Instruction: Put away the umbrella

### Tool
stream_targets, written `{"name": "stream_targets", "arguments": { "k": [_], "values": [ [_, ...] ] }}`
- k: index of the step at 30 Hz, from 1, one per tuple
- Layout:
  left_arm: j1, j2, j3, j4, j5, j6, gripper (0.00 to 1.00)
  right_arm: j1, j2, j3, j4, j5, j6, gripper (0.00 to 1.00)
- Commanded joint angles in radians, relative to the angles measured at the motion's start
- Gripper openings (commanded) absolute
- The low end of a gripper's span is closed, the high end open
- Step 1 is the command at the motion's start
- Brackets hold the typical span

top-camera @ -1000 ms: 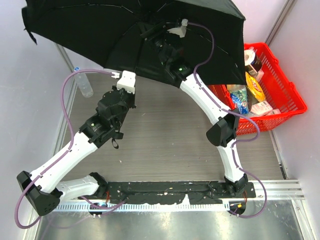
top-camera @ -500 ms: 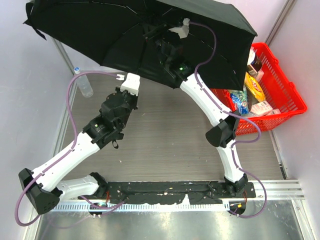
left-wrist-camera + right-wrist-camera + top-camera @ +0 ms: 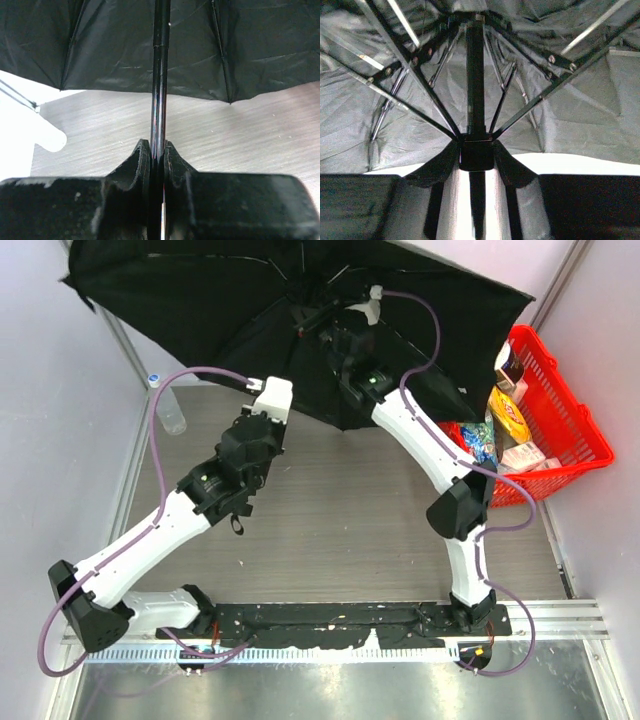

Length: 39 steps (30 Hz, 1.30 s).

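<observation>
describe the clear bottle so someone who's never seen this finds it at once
Start at the grey table and go to its far left edge, just outside the rim of the open black umbrella. The clear bottle sits there alone; every other small item is packed in the red basket on the right.

The black umbrella is seen open above the far side of the desk, canopy spread wide and tilted, thin shaft upright, ribs fanned out.
</observation>
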Motion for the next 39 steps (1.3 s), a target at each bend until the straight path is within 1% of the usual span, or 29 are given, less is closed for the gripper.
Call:
{"name": "stream_targets", "arguments": {
  "k": [1, 2, 3, 4, 6, 7, 8, 10, 11, 12, 15, 16, 17, 19, 20, 22, 23, 25, 26, 28, 30, 31, 32, 33, 34, 35, 37, 38, 39],
  "values": [
    [0.014, 0.030, 0.196, -0.049, -0.032, -0.171, 0.00, 0.055, -0.181, -0.251, 0.110, -0.181, 0.062, 0.01],
    [0.016, 0.048, 0.238, -0.094, 0.002, -0.188, 0.00, 0.061, -0.198, -0.361, 0.195, -0.244, 0.068, 0.01],
    [0.014, 0.065, 0.284, -0.143, 0.026, -0.208, 0.00, 0.065, -0.231, -0.406, 0.214, -0.266, 0.080, 0.01],
    [0.016, 0.080, 0.312, -0.175, 0.052, -0.224, 0.00, 0.067, -0.255, -0.507, 0.275, -0.296, 0.083, 0.01],
    [0.016, 0.091, 0.355, -0.228, 0.103, -0.247, 0.00, 0.067, -0.302, -0.605, 0.343, -0.379, 0.086, 0.01],
    [0.014, 0.091, 0.369, -0.257, 0.131, -0.257, 0.00, 0.064, -0.340, -0.661, 0.377, -0.381, 0.074, 0.01],
    [0.016, 0.088, 0.378, -0.277, 0.163, -0.271, 0.00, 0.059, -0.376, -0.682, 0.404, -0.369, 0.062, 0.01],
    [0.016, 0.068, 0.390, -0.315, 0.255, -0.323, 0.00, 0.026, -0.388, -0.678, 0.420, -0.379, 0.080, 0.01],
    [0.016, 0.058, 0.390, -0.324, 0.313, -0.348, 0.06, -0.008, -0.382, -0.657, 0.468, -0.398, 0.097, 0.01],
    [0.016, 0.041, 0.386, -0.332, 0.376, -0.371, 0.17, -0.022, -0.362, -0.635, 0.492, -0.434, 0.130, 0.01],
    [0.019, -0.022, 0.352, -0.344, 0.480, -0.440, 0.58, -0.059, -0.332, -0.497, 0.464, -0.459, 0.125, 0.01],
    [0.020, -0.042, 0.341, -0.350, 0.502, -0.458, 0.68, -0.063, -0.327, -0.480, 0.464, -0.455, 0.125, 0.01],
    [0.022, -0.059, 0.338, -0.363, 0.513, -0.471, 0.77, -0.062, -0.327, -0.442, 0.458, -0.455, 0.120, 0.01],
    [0.045, -0.070, 0.361, -0.416, 0.559, -0.491, 0.85, -0.062, -0.319, -0.402, 0.458, -0.464, 0.105, 0.01],
    [0.054, -0.073, 0.370, -0.465, 0.580, -0.500, 0.99, -0.065, -0.319, -0.400, 0.469, -0.470, 0.094, 0.01],
    [0.087, -0.082, 0.375, -0.528, 0.599, -0.543, 1.00, -0.068, -0.328, -0.420, 0.507, -0.502, 0.079, 0.01],
    [0.107, -0.099, 0.352, -0.530, 0.655, -0.573, 1.00, -0.073, -0.334, -0.454, 0.557, -0.534, 0.069, 0.01],
    [0.153, -0.165, 0.266, -0.475, 0.785, -0.656, 1.00, -0.082, -0.348, -0.515, 0.599, -0.574, 0.056, 0.01],
    [0.175, -0.197, 0.211, -0.438, 0.827, -0.697, 0.97, -0.092, -0.356, -0.535, 0.621, -0.586, 0.059, 0.01],
    [0.196, -0.249, 0.128, -0.392, 0.832, -0.765, 0.87, -0.108, -0.367, -0.607, 0.717, -0.625, 0.089, 0.01],
    [0.204, -0.291, 0.062, -0.369, 0.801, -0.797, 0.70, -0.122, -0.376, -0.670, 0.821, -0.654, 0.111, 0.01],
    [0.204, -0.311, 0.030, -0.369, 0.771, -0.817, 0.66, -0.123, -0.377, -0.696, 0.861, -0.675, 0.114, 0.01],
    [0.203, -0.338, -0.002, -0.355, 0.754, -0.831, 0.65, -0.125, -0.382, -0.704, 0.868, -0.688, 0.111, 0.01],
    [0.204, -0.363, -0.044, -0.325, 0.754, -0.853, 0.67, -0.125, -0.385, -0.724, 0.868, -0.692, 0.106, 0.01],
    [0.203, -0.380, -0.085, -0.282, 0.784, -0.863, 0.78, -0.125, -0.390, -0.735, 0.869, -0.695, 0.105, 0.01],
    [0.203, -0.389, -0.122, -0.210, 0.844, -0.876, 0.83, -0.125, -0.393, -0.752, 0.888, -0.698, 0.106, 0.01],
    [0.203, -0.371, -0.192, -0.040, 1.017, -0.935, 0.89, -0.125, -0.396, -0.773, 0.909, -0.695, 0.103, 0.01],
    [0.203, -0.345, -0.220, 0.043, 1.098, -0.966, 0.91, -0.125, -0.394, -0.775, 0.914, -0.688, 0.102, 0.01],
    [0.201, -0.317, -0.237, 0.085, 1.146, -0.986, 0.91, -0.125, -0.390, -0.773, 0.931, -0.688, 0.106, 0.01]
  ]
}}
